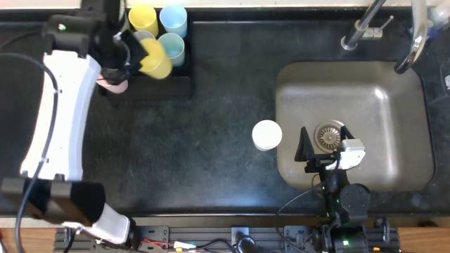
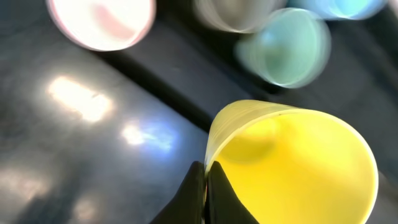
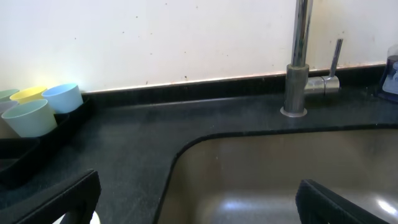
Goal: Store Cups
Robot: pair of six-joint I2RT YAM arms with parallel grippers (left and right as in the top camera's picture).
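Note:
My left gripper (image 1: 133,53) is at the back left, over the black tray (image 1: 179,86), shut on the rim of a yellow cup (image 1: 156,60). In the left wrist view its fingers (image 2: 198,193) pinch the wall of the yellow cup (image 2: 292,168), which tilts with its mouth open to the camera. Below it stand a pink cup (image 2: 102,22), a teal cup (image 2: 286,50) and a grey cup (image 2: 233,12). A white cup (image 1: 267,135) stands alone on the counter by the sink. My right gripper (image 1: 309,151) hangs open by the sink's drain, holding nothing.
A second yellow cup (image 1: 143,17) and a blue cup (image 1: 174,17) stand at the tray's back. The steel sink (image 1: 394,91) takes up the right side, with a faucet (image 3: 301,56) behind it. Dark counter (image 1: 211,154) lies between tray and sink.

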